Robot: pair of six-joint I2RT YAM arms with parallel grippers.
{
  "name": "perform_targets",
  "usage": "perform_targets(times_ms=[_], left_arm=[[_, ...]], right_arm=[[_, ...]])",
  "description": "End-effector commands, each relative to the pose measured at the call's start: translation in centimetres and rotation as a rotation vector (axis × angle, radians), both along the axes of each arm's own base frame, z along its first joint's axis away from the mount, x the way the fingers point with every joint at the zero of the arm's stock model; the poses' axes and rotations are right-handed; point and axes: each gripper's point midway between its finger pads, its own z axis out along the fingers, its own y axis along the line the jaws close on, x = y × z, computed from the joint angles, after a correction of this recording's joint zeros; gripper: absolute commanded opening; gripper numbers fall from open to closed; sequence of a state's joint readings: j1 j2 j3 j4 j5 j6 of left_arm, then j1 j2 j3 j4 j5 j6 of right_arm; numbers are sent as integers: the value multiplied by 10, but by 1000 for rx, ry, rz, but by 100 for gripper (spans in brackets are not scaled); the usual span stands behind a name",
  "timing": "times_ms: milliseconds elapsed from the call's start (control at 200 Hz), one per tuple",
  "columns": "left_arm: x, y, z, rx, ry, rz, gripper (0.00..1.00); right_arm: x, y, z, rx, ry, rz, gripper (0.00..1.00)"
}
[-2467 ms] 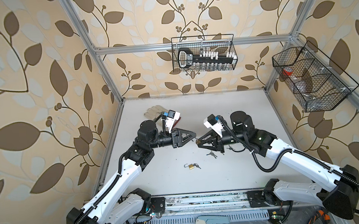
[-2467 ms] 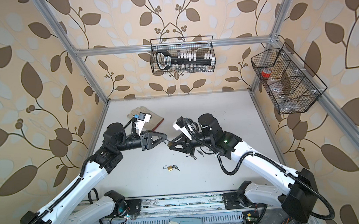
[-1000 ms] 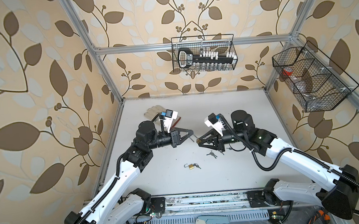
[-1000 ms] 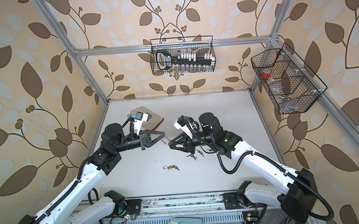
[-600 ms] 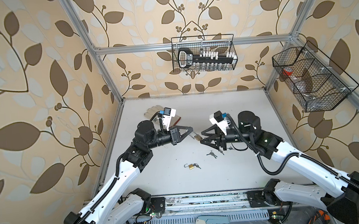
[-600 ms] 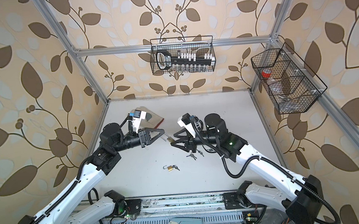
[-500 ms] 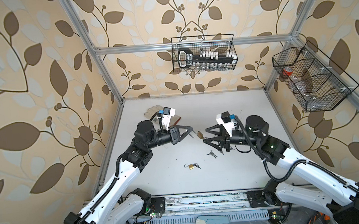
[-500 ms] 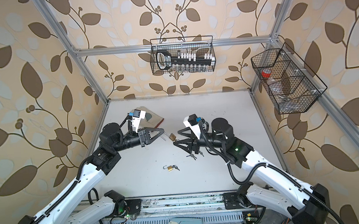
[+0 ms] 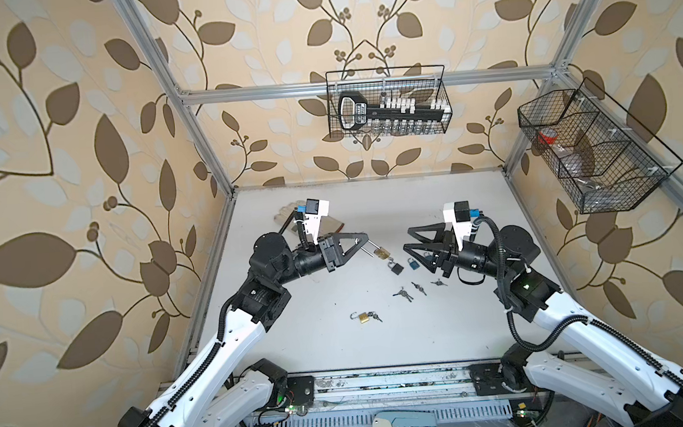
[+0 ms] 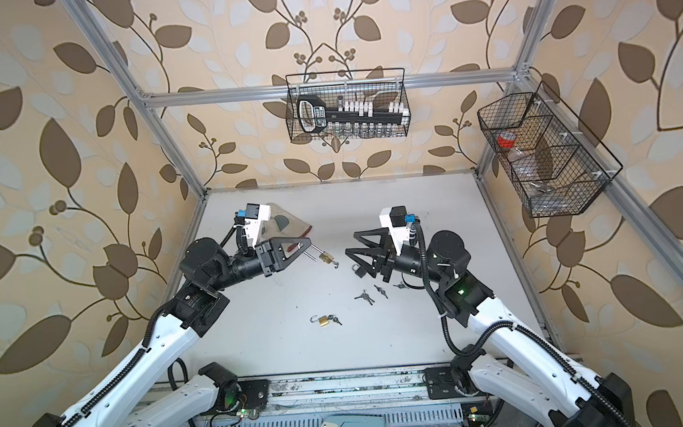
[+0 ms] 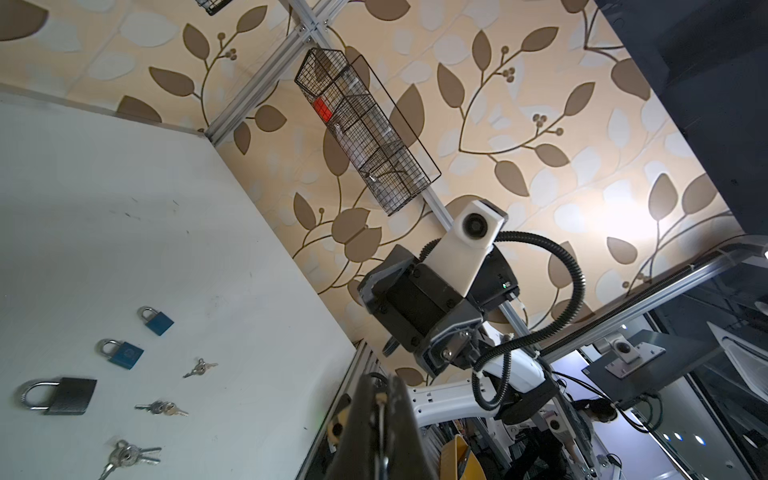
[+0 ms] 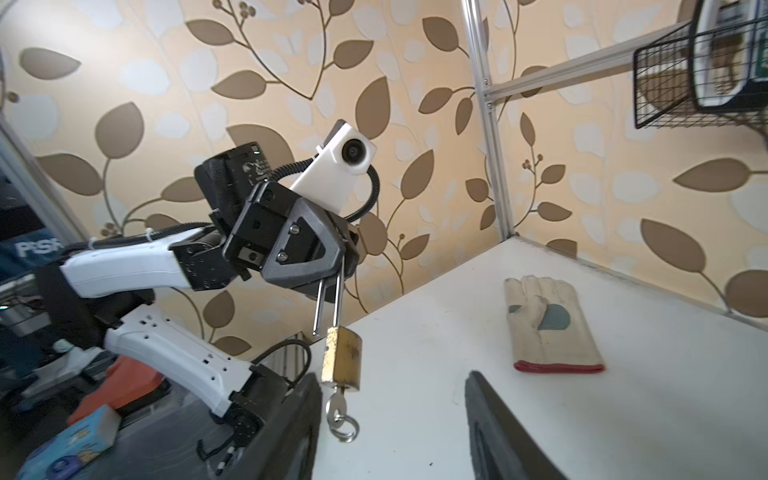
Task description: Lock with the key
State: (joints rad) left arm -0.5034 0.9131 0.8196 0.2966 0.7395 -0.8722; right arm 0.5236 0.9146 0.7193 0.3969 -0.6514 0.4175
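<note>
Right wrist: left claw (image 12: 332, 277) hides padlock (image 12: 341, 359) shackle top.

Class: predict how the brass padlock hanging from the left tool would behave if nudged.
Probably swings: left tool pinches only its shackle. Brass padlock looks solid, likely heavy for its size. Its inserted key may jiggle.
</note>
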Motion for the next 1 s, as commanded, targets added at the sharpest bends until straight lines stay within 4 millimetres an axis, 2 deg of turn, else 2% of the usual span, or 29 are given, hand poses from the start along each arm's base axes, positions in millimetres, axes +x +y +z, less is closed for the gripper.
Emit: perform_targets(times_ms=[0, 130, 260, 625, 995], left_arm=[[-15, -1, 32, -81, -105, -24, 0], [-16, -5, 31, -79, -102, -33, 0], [-17, -8, 31, -76, -104, -41, 0], [-18, -8, 31, -65, -109, -32, 0], [-18, -9, 30, -63, -105, -35, 0]], right_arm=[[-25, 13, 16, 64, -27, 212, 57], [-24, 17, 17, 35, -56, 203, 58], [-22, 32, 3, -61, -72, 152, 57], [-18, 32, -6, -77, -59, 112, 37], [-23, 39, -4, -84, -61, 151, 28]])
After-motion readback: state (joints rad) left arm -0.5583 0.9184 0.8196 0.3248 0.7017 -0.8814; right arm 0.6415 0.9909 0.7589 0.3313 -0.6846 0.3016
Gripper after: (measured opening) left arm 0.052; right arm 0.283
